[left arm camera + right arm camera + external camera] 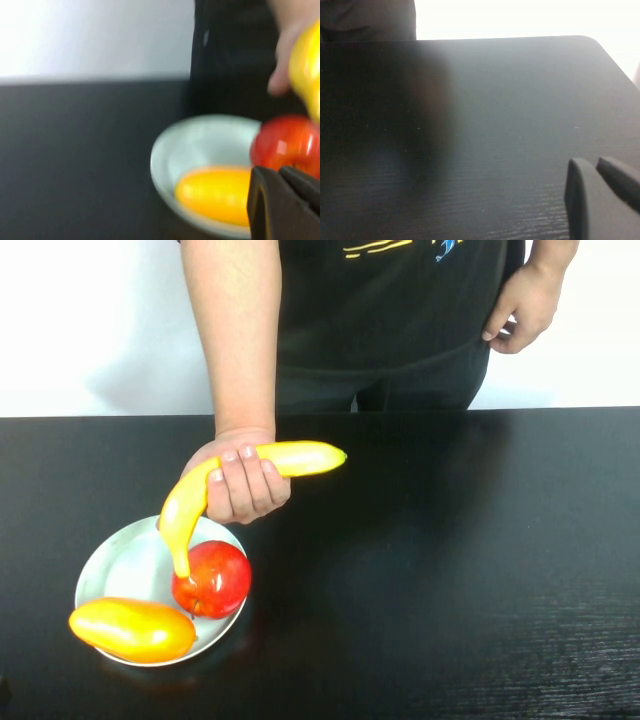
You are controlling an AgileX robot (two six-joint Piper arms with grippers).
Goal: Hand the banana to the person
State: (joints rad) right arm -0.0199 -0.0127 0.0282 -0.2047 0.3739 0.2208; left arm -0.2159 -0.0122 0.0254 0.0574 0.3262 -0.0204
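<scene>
The person (390, 310) in a black shirt stands behind the table and holds the banana (300, 458) in one hand (245, 488), just above the plate. The banana's lower end hangs near the red apple (212, 578). In the left wrist view the banana (307, 70) and the hand (287, 35) show above the apple (285, 145). My left gripper (277, 172) is shut and empty, on the near side of the plate. My right gripper (594, 165) is shut and empty over bare table. Neither gripper shows in the high view.
A pale plate (120, 560) at the front left holds the apple and a plump yellow-orange oval fruit (132, 629); plate (200, 140) and oval fruit (215, 192) also show in the left wrist view. The black table (450, 570) stretches right. The person's other hand (520, 310) hangs at the back right.
</scene>
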